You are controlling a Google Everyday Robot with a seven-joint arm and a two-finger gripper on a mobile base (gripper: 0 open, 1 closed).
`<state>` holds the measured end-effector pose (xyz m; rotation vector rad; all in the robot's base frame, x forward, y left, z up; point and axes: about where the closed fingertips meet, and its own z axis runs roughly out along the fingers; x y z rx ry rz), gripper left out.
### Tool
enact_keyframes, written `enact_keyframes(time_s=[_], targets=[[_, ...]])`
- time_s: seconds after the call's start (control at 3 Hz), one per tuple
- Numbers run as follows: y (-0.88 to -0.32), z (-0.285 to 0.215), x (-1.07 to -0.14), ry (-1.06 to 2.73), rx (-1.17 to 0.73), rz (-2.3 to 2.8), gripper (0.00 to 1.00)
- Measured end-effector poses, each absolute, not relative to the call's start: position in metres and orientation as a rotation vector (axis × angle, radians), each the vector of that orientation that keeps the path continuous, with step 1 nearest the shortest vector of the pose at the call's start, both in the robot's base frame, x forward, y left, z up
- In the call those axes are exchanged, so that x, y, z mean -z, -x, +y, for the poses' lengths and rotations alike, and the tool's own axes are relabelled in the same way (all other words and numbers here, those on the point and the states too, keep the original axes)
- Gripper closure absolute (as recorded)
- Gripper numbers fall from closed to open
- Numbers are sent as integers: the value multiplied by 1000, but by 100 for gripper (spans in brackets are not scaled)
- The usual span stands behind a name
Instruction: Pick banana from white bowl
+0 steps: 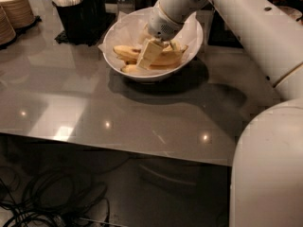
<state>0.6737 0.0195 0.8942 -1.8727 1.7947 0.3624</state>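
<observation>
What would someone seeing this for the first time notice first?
The big white robot arm stretching from the right, its gripper down inside the white bowl at the far middle of the grey table, right over the banana. Next, the stacked tan paper bowls at far left.

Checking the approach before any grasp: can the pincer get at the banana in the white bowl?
Probably yes: the pincer hangs inside the white bowl, right over the banana, with nothing between them.
</observation>
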Motion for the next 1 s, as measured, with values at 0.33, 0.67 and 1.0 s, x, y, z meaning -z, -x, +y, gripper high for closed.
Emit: enact_keyframes(time_s=[0.33, 0.67, 1.0], targets=[[-672, 18, -885, 1866, -380, 1805, 50], [-671, 16, -880, 1858, -390, 1811, 73], [-664, 12, -891, 1829, -407, 1802, 96]])
